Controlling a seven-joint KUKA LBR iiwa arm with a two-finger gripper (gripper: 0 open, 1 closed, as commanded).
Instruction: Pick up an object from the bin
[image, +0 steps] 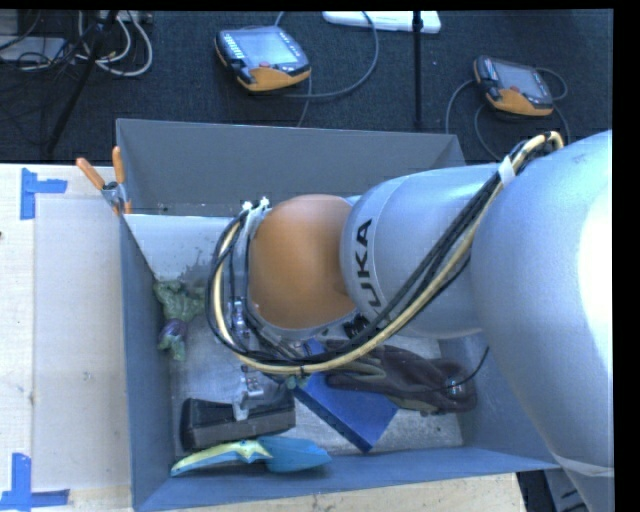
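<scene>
black block (225, 425) lies in the bin's (145, 400) front left corner, near the left wall, with a blue and yellow toy (255, 457) between it and the front wall. gripper (250, 395) sits at the block's upper right edge; released or clenched, i cannot tell. blue slab (345, 412) lies just beside the block's right end. 1 green toy hugs the left wall, with bare floor between it and the block.
</scene>
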